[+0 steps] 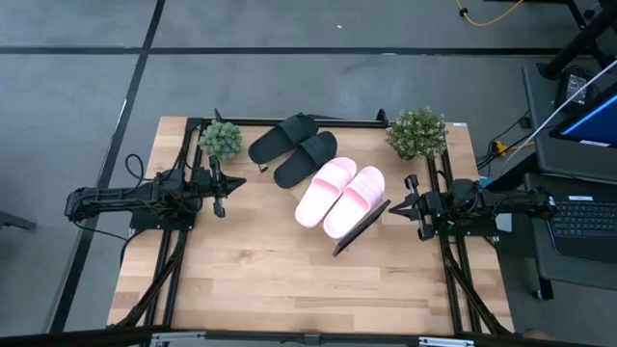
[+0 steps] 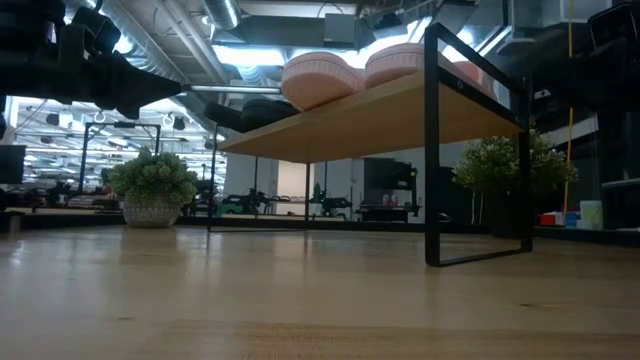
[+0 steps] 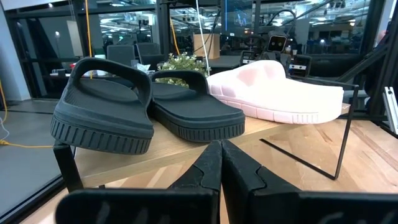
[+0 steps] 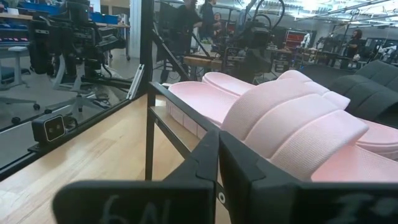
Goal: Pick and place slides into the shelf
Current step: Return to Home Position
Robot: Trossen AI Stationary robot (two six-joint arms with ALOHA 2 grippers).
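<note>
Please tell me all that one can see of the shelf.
The shelf is a long light wood-grain board on a thin black metal frame. It stands upright on the table, slantwise between two potted plants. On top lie the black slides at one end and the pink slides at the other. The left gripper and right gripper, jaws shut, wait off its ends, not touching.

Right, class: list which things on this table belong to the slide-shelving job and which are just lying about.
Job: pink slides, black slides, shelf, left gripper and right gripper, both shut, flanking it.
Lying about: left plant, right plant.
</note>
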